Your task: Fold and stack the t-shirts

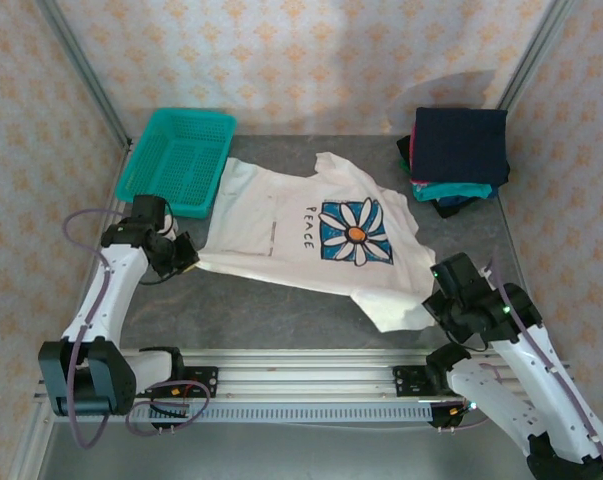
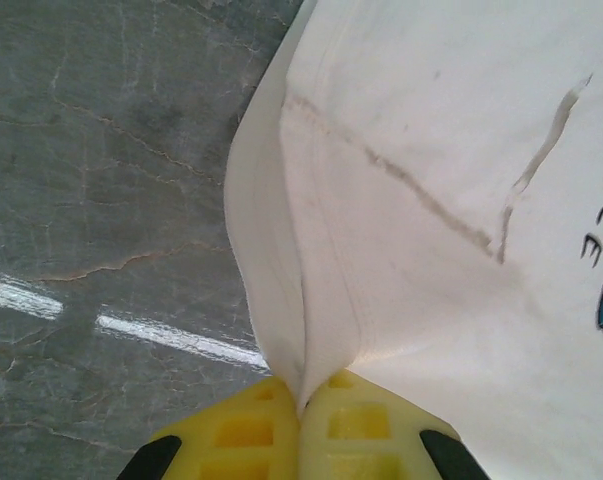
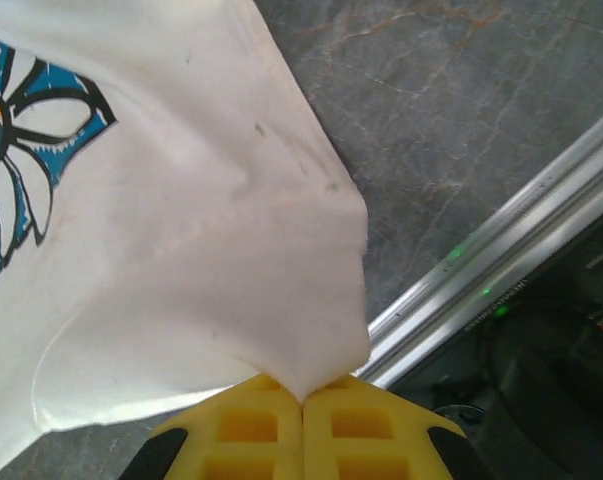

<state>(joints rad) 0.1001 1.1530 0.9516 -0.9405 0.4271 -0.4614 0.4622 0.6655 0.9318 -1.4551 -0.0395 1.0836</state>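
Note:
A white t-shirt (image 1: 301, 235) with a blue-and-white daisy print and dark letters lies spread across the middle of the grey table. My left gripper (image 1: 189, 258) pinches its near left edge; the yellow fingers (image 2: 243, 430) are shut on a fold of the white t-shirt (image 2: 431, 200). At the shirt's near right corner my right gripper (image 1: 437, 305) is shut too, its yellow fingers (image 3: 366, 430) clamping the white t-shirt (image 3: 181, 230). Folded t-shirts (image 1: 459, 150), navy on top with teal and pink beneath, sit stacked at the back right.
A teal mesh basket (image 1: 177, 160) stands at the back left, touching the shirt's far left part. A metal rail (image 1: 301, 365) runs along the near table edge, close under the right gripper. Patterned walls enclose the back and sides.

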